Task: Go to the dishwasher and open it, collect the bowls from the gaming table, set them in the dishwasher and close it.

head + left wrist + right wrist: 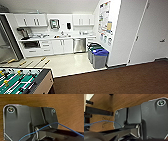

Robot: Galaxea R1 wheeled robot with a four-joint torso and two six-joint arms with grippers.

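stainless-steel dishwasher (79, 45) is sitting closed under the white kitchen counter (50, 39) across brown carpet (112, 80), approach step seemingly underway, reaching its handle coming next, gripper states i cannot tell.

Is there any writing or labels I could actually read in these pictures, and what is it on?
None can be read.
Posters on the white wall right of the kitchen counter: print too blurred.
Labels lower on that wall: too blurred.
Blue-lidded bin: no legible marking.
Dishwasher: no readable brand.
Wall-mounted dispenser: nothing legible.
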